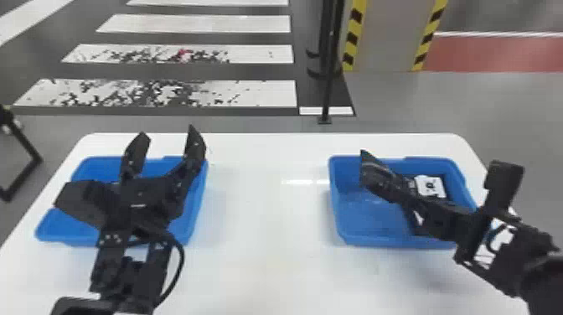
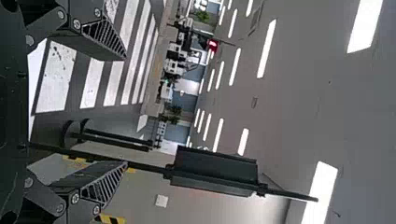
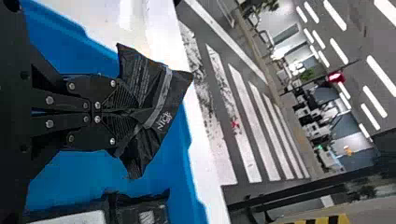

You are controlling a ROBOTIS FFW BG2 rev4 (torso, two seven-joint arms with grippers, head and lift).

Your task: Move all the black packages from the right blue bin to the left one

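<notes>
Right tool [image 3: 134, 112] pinching black bag [image 3: 159, 99], undelivered; at least one labelled bag [image 1: 430, 186] left below it in right bin [image 1: 377, 241]. Left tool [image 1: 167, 135] spread above left bin [image 1: 198, 201], contents unclear.

From my head, one view is facing forward and down from above, taking in the white worktop [image 1: 268, 234], the left blue bin [image 1: 194, 213], the right blue bin [image 1: 360, 222] and the striped floor crossing [image 1: 259, 92] beyond. From my left wrist, the sideways view is facing outward over the crossing towards distant ceiling lights [image 2: 266, 49]. My right wrist's sideways view is looking from close range across the right blue bin. All three are sharing the crossing.
</notes>
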